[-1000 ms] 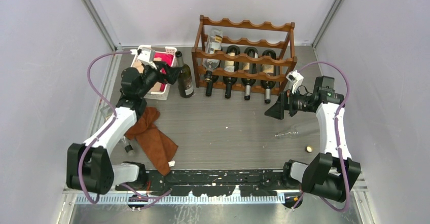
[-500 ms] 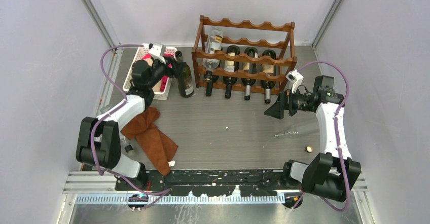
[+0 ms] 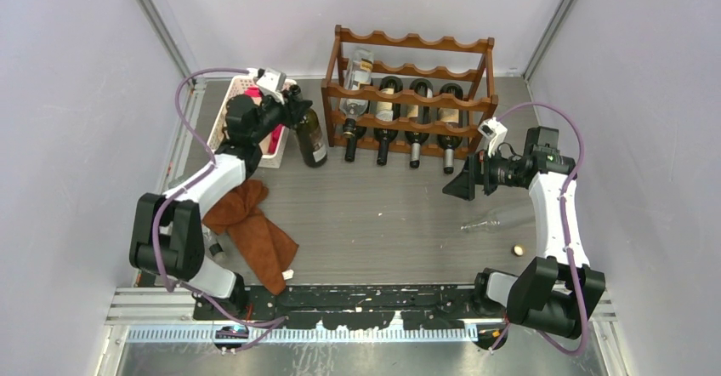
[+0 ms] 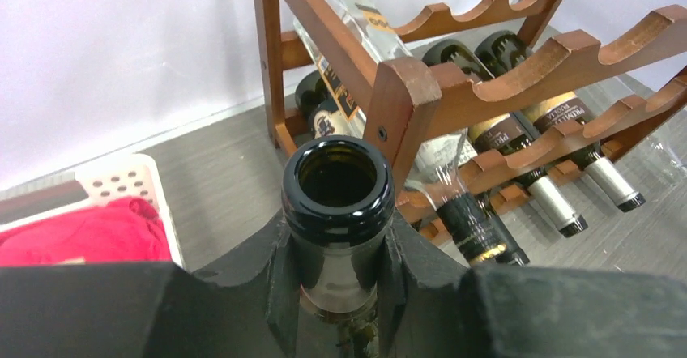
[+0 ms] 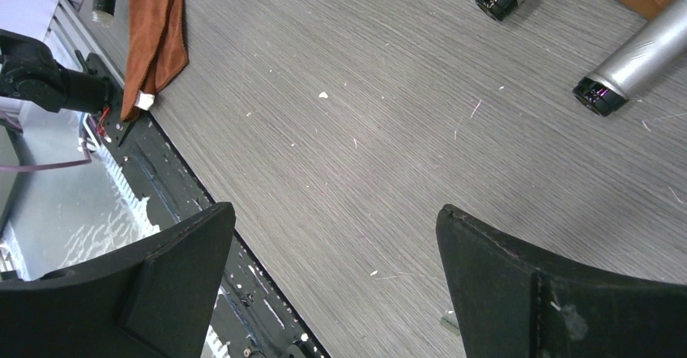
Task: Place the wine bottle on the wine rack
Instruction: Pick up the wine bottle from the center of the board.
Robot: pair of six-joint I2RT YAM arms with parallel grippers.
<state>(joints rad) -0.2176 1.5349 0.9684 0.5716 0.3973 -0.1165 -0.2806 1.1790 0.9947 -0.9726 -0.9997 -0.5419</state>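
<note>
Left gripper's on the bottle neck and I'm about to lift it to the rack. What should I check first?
1. Left gripper closed on the wine bottle neck: ok, it hugs both sides.
2. Bottle upright on the table: ok.
3. Bottle sealed: not ok, the mouth is open; contents cannot tell.
4. Free slot on the wine rack: ok, the top tier shows no bottles.
5. Clearance for the lift: cannot tell; the rack's corner post and the tilted clear bottle stand close to the neck.
6. Right gripper out of the way: ok, open and empty before the rack's right end.
</note>
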